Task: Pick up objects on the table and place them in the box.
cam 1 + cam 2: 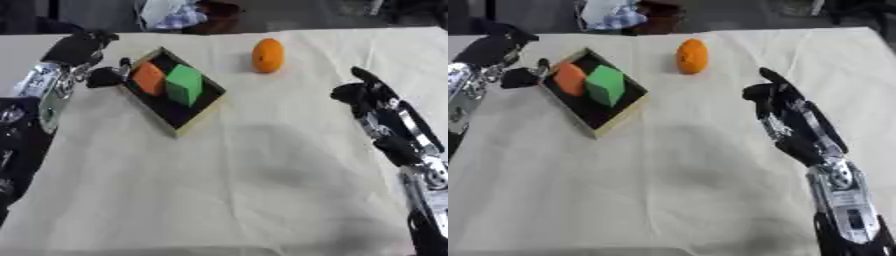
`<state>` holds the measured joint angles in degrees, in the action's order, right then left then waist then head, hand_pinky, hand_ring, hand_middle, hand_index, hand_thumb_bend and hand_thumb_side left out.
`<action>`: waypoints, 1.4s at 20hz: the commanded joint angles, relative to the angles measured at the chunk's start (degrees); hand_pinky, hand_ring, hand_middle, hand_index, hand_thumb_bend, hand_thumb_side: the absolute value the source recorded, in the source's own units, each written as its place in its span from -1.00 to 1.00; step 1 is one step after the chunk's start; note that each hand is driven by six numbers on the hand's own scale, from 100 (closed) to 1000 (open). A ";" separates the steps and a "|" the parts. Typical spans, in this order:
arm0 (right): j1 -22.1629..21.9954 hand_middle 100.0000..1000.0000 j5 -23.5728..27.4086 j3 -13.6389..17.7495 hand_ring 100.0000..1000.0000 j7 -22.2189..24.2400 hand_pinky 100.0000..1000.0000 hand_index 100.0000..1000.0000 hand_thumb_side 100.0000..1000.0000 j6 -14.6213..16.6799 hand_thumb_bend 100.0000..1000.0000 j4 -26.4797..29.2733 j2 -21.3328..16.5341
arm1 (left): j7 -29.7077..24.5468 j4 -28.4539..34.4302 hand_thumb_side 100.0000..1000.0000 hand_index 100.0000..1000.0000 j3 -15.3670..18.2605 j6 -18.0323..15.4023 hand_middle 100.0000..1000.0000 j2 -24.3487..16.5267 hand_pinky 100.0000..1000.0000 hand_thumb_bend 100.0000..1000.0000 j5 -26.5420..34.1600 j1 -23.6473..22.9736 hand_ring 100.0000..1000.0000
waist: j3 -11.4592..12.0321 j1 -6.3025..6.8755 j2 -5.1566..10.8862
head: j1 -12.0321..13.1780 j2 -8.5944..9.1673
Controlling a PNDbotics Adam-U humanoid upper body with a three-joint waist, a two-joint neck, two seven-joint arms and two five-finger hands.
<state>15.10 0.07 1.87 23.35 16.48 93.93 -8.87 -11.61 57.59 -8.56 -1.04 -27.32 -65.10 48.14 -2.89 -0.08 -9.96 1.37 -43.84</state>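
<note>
An orange fruit (268, 55) lies near the table's (262, 175) far edge. Toward the far left corner, the box (199, 115) holds an orange block (148, 78) and a green block (185, 84). The left hand (83, 50) hovers beside the box, fingers relaxed and empty. The right hand (785, 107), released, hangs near the right edge.

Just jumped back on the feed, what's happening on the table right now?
The robot is loading items into the box. An orange block and a green block already sit inside it. The left hand is at the box's far-left corner, holding nothing that can be seen. An orange fruit lies on the table beyond the box, not yet picked up. The right hand hovers open over the cloth, nearer than the fruit and to its right.
</note>
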 commanded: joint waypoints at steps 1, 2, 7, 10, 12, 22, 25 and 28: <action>0.62 0.43 -0.19 0.17 0.58 -0.01 0.81 0.96 -0.02 0.19 -1.00 0.49 -0.77 | -1.36 3.62 0.68 0.95 0.41 -0.26 0.79 -3.17 0.64 -1.00 0.31 0.28 0.57 | 0.16 -0.27 0.88 | -0.22 -0.27; 0.66 0.43 -0.21 0.16 0.58 0.01 0.81 0.96 -0.03 0.20 -1.00 0.48 -0.76 | -1.51 4.31 0.62 0.94 0.48 -0.21 0.76 -3.40 0.63 -1.00 0.45 0.02 0.55 | 0.19 -0.30 0.89 | -0.26 -0.27; 4.41 0.44 -1.81 0.02 0.59 0.31 0.81 0.98 -0.10 0.75 -1.00 -0.88 -2.57 | 1.97 11.73 0.48 0.89 1.60 1.05 0.61 -4.49 0.56 -1.00 6.75 -3.86 0.41 | 0.51 -0.70 1.08 | -0.83 -0.27; 9.78 0.46 -5.32 -0.52 0.59 1.09 0.80 0.99 -0.20 1.68 -1.00 -4.65 -5.65 | 4.32 18.74 0.32 0.86 1.77 0.01 0.53 -5.12 0.54 -1.00 16.62 -8.28 0.32 | 1.00 -0.83 1.23 | -1.62 -0.27; 13.64 0.48 -8.26 -1.15 0.61 1.75 0.79 1.00 -0.30 2.84 -1.00 -8.22 -7.83 | 4.89 23.43 0.24 0.85 1.96 -2.04 0.50 -5.59 0.53 -1.00 24.27 -11.59 0.30 | 1.40 -0.87 1.28 | -1.92 -0.27; 34.41 0.74 -31.24 -4.77 0.79 1.96 0.78 1.00 -0.48 11.43 -1.00 -34.78 -12.72 | 4.98 44.10 0.04 0.78 5.53 -6.25 0.34 -3.88 0.45 -1.00 42.61 -27.93 0.16 | 3.21 -1.23 1.41 | -2.96 -0.27; 38.80 0.77 -39.85 -4.13 0.81 -0.12 0.78 1.00 -0.48 12.50 -1.00 -42.64 -10.84 | 4.66 46.73 0.04 0.76 6.16 -6.73 0.29 -1.98 0.42 -1.00 45.27 -30.78 0.13 | 3.70 -1.18 1.43 | -3.43 -0.27; 42.07 0.78 -48.05 -3.16 0.81 -3.05 0.78 1.00 -0.52 12.95 -1.00 -48.29 -8.48 | 4.95 48.12 0.06 0.75 6.63 -6.87 0.27 -0.09 0.41 -1.00 47.76 -32.51 0.11 | 4.06 -1.07 1.38 | -3.71 -0.27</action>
<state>55.57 -44.67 -2.03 21.52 29.18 47.32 -17.37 -6.78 103.96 -2.87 -7.62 -27.19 -18.54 15.24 1.18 -0.58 -9.90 -2.12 -43.84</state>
